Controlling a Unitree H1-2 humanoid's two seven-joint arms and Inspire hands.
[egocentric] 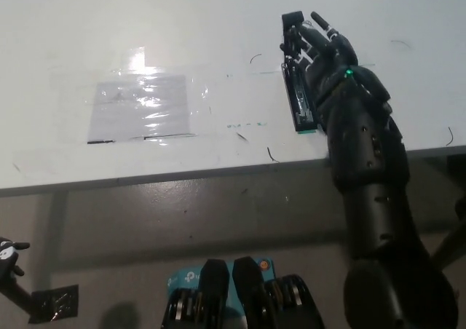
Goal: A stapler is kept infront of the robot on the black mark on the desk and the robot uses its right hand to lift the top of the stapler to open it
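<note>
Lying taped to the white desk (pixel 218 9), a clear plastic sheet (pixel 142 109) sits well to the left of the stapler (pixel 300 100), with small dark scribbles scattered between them. The stapler lies near the desk's front edge, its base long and dark, its top (pixel 293 22) swung up and away at the far end. The black right hand (pixel 320 52) covers that raised top, fingers (pixel 326 29) spread and touching it; whether they truly grip cannot be told. Its arm rises steeply from the bottom right. The mostly black left hand (pixel 7 255) rests at the lower left edge.
</note>
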